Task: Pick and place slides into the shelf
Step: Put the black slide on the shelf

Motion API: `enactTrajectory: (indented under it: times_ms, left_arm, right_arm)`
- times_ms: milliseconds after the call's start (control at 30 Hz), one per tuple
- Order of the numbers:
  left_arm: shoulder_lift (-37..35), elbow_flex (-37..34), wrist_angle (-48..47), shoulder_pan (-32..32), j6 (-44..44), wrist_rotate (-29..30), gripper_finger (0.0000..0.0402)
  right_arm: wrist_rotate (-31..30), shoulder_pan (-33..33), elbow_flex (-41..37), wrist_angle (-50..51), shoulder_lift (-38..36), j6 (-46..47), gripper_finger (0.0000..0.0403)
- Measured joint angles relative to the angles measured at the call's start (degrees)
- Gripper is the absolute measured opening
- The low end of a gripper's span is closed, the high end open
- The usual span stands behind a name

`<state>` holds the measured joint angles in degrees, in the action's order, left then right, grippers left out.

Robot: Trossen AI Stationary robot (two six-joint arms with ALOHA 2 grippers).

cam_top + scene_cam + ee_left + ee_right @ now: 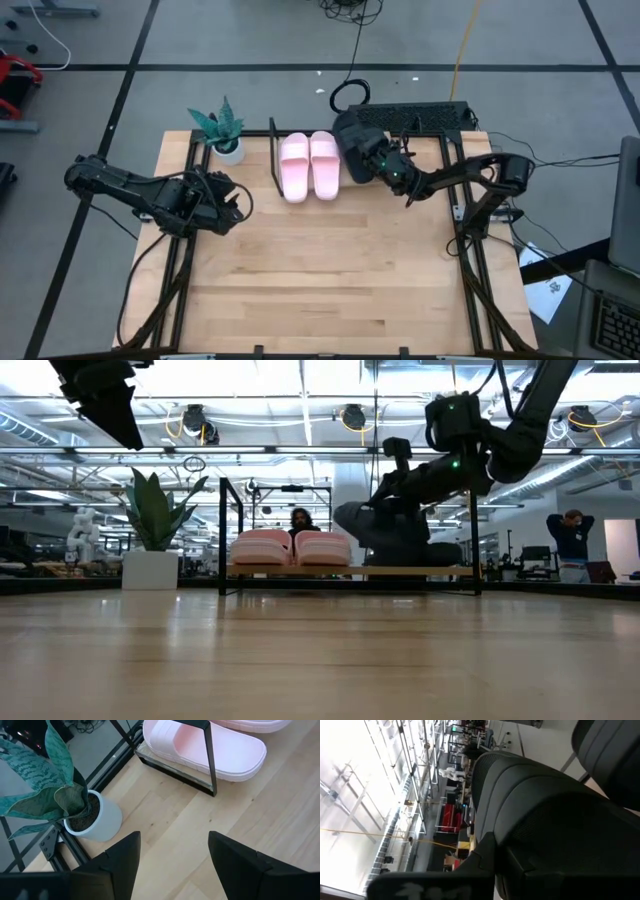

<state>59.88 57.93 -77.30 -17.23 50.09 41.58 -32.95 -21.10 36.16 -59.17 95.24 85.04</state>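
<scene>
I have a black slide (356, 150) clamped in the right gripper (385, 163) above the shelf (400, 571); I'd lower it level beside the pink pair (309, 165) (left gripper (237, 203) waits, fingers apart)

Both arms are dark, jointed and cabled; the right arm (470, 445) shows a small green light.

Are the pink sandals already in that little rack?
Yes. Both pink slides lie side by side, soles down, on the shelf board, beside its wire end frame.
</scene>
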Motion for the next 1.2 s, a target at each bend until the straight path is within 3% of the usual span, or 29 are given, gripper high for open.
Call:
enactTrajectory:
  times_ms: [567, 733, 1200]
  left_arm:
    - [-0.01, 0.00, 0.72, 0.00, -0.15, -0.34, 0.0237]
    - [-0.01, 0.00, 1.18, 0.00, -0.14, -0.57, 0.0237]
    - [-0.01, 0.00, 1.16, 0.00, -0.51, -0.57, 0.0237]
  right_arm:
    - [-1.48, 0.04, 1.52, 3.15, -0.99, 5.12, 0.0000]
    - [0.04, 0.04, 3.99, 9.02, -0.92, 6.16, 0.0000]
    - [-0.06, 0.34, 4.39, 8.95, -0.92, 10.71, 0.0000]
